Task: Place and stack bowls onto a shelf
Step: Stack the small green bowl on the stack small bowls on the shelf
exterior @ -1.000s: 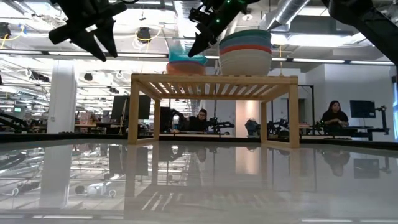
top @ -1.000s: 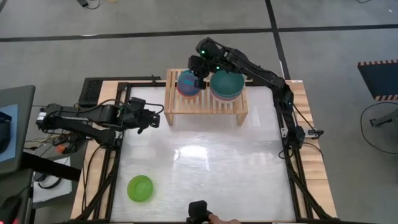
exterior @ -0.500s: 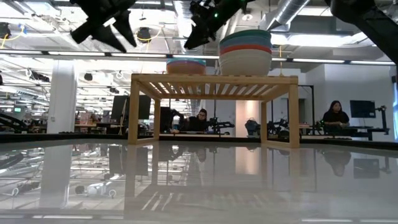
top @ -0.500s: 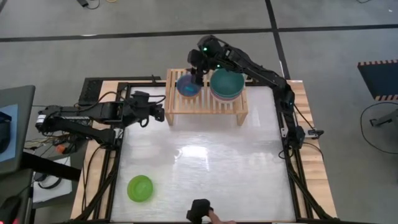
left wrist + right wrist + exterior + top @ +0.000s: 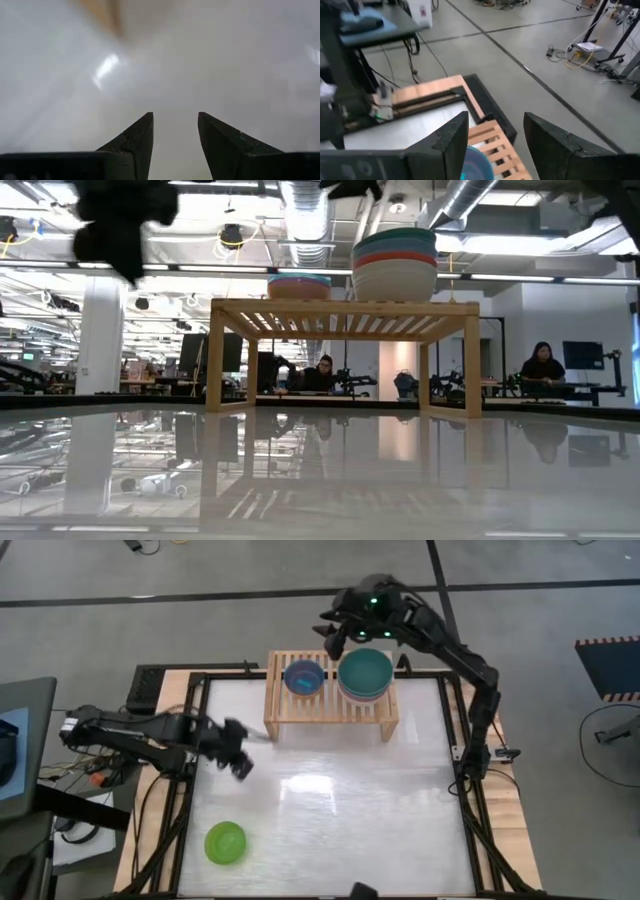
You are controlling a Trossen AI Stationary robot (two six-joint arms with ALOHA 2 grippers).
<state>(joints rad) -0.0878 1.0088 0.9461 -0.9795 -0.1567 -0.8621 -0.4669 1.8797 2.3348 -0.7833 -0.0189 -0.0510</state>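
The light-wood shelf (image 5: 330, 710) stands at the table's far side. On its left part sits a small stack with a cyan bowl (image 5: 304, 677) on top; on its right part is a taller stack topped by a teal bowl (image 5: 365, 675) (image 5: 395, 265). A lime green bowl (image 5: 225, 842) rests on its base on the table near the near-left corner. My right gripper (image 5: 333, 635) (image 5: 495, 117) hangs open above and beyond the shelf's far-left edge, empty. My left gripper (image 5: 240, 766) (image 5: 175, 116) is open over bare table, between the shelf's left leg and the green bowl.
Black frame rails (image 5: 200, 740) run along the table's edges. The glossy white tabletop (image 5: 350, 800) stretches in front of the shelf. People sit at desks in the room beyond (image 5: 540, 365).
My right gripper has let go of the cyan bowl, which was tilted above the small stack and now sits level on it. The gripper has then risen and drawn back past the table's far edge. My left gripper has swung toward the near edge, nearer the green bowl.
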